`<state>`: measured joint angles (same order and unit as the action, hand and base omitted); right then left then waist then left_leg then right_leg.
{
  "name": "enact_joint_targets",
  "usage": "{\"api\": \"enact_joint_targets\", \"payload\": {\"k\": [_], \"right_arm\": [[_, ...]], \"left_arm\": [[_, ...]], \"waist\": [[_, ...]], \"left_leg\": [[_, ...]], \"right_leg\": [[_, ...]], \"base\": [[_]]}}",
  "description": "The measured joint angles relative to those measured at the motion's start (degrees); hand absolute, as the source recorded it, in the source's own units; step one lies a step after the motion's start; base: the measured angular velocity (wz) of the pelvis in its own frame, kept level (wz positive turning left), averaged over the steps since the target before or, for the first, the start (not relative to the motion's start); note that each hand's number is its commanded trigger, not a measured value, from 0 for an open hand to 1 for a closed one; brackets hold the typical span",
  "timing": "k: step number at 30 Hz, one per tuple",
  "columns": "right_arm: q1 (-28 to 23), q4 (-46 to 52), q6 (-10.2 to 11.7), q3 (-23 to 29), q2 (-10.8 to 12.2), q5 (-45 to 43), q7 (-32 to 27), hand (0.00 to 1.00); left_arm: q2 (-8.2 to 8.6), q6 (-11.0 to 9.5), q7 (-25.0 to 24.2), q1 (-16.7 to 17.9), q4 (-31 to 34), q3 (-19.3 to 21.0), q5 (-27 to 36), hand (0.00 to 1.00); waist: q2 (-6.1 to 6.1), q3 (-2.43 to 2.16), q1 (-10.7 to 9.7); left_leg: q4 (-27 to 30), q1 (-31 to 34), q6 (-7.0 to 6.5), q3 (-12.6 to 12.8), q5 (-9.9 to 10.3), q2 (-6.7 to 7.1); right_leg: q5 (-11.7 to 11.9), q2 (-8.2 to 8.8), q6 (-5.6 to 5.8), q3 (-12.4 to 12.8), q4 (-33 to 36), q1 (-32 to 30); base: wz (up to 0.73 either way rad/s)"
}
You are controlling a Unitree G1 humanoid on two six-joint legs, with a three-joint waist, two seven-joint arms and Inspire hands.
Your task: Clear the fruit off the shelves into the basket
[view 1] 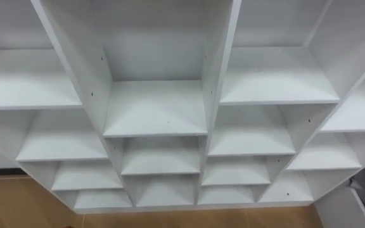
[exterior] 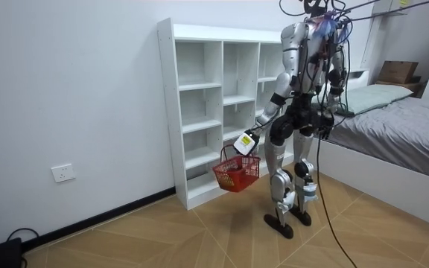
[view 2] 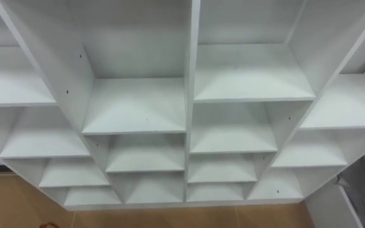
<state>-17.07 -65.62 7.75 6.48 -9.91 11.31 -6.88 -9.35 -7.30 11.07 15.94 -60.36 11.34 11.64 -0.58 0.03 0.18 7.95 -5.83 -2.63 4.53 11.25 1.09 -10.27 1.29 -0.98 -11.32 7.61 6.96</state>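
Note:
I stand right in front of a white closet (exterior: 207, 112) of open shelves (view 1: 155, 107). Every compartment I look down into is bare white board, and I see no fruit on them. In the room view my left hand (exterior: 246, 141) reaches out toward the closet and is curled round the handle of a red basket (exterior: 237, 173). The basket hangs at knee height just in front of the lower shelves, and I cannot make out what is inside it. My right hand (exterior: 326, 125) hangs by my hip on the side away from the closet.
A bed (exterior: 401, 126) with grey bedding stands close on my right at the room view's right, with a cardboard box (exterior: 397, 71) beyond it. The wooden floor (exterior: 199, 238) runs open toward the room view's left, along the wall with a socket (exterior: 63, 173).

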Motion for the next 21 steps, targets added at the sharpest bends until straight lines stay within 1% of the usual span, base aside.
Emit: {"api": "enact_joint_targets", "payload": {"k": [3, 7, 8, 9, 12, 14, 19, 21], "right_arm": [[0.2, -1.2, -1.4, 1.0, 0.2, 0.2, 0.1, 0.00], [0.9, -1.3, -1.6, 1.6, 0.9, 0.2, 0.7, 0.00], [0.9, -1.7, -1.7, 1.5, 1.0, 0.2, 1.3, 0.00], [2.0, -1.9, -2.0, 1.5, 0.9, 0.1, 1.9, 0.00], [3.1, -1.9, -2.4, 1.4, 0.9, -0.1, 3.3, 0.00], [3.7, -1.9, -2.4, 1.4, 0.9, -0.4, 4.3, 0.00], [5.5, -3.6, -2.3, 0.4, 0.9, -0.2, 6.4, 0.00], [5.9, -3.7, -2.3, -0.8, 0.9, 0.2, 7.0, 0.00]], "left_arm": [[0.31, 0.9, 0.1, -0.1, -0.4, 1.9, 0.0, 1.00], [1.43, 1.2, 0.9, -0.1, -0.4, 2.4, -0.1, 1.00], [1.54, 1.6, 0.8, -0.1, -0.4, 2.2, -0.7, 1.00], [1.53, 2.1, 0.7, -0.3, -0.3, 2.0, -1.6, 1.00], [1.48, 2.1, 0.6, -1.0, -0.3, 1.9, -5.2, 1.00], [1.49, 2.2, -0.1, -1.3, -0.3, 1.8, -6.3, 1.00], [1.65, 2.1, -1.7, -1.9, -0.4, -0.4, -8.0, 1.00], [1.77, 2.2, -1.8, -2.0, -0.4, -2.6, -9.3, 1.00]], "waist": [[0.54, 0.05, 0.0], [1.11, 0.19, 0.0], [1.02, 0.29, 0.0], [1.17, 0.25, 0.0], [1.24, 0.28, 0.0], [1.08, 0.28, 0.0], [0.64, 0.25, 0.0], [0.62, 0.27, 0.0]], "left_leg": [[0.7, 0.0, -0.15, -0.1, 0.3, 0.08], [0.7, -0.7, -0.33, -0.1, 0.5, 0.22], [0.7, -0.9, -0.36, -0.1, 0.5, 0.26], [0.7, -1.0, -0.38, -0.1, 0.6, 0.30], [0.8, -0.9, -0.39, -0.1, 0.6, 0.39], [0.8, -0.9, -0.39, -0.1, 0.6, 0.40], [0.7, -0.9, -0.42, -0.1, 0.6, 0.46], [0.7, -0.9, -0.52, -0.1, 0.7, 0.43]], "right_leg": [[-0.1, 0.08, 0.10, 0.0, 0.1, 0.2], [-0.2, 0.17, 0.27, 0.2, 0.1, 0.9], [-0.3, 0.21, 0.37, 0.2, 0.1, 1.1], [-0.3, 0.24, 0.40, 0.2, 0.2, 1.1], [-0.4, 0.31, 0.43, 0.1, 0.2, 1.0], [-0.4, 0.32, 0.44, 0.1, 0.2, 1.1], [-0.4, 0.34, 0.48, 0.2, 0.2, 1.4], [-0.4, 0.33, 0.48, 0.2, 0.2, 1.3]], "base": [[0.02], [0.00], [0.00], [0.00], [0.00], [0.00], [0.00], [0.00]]}}
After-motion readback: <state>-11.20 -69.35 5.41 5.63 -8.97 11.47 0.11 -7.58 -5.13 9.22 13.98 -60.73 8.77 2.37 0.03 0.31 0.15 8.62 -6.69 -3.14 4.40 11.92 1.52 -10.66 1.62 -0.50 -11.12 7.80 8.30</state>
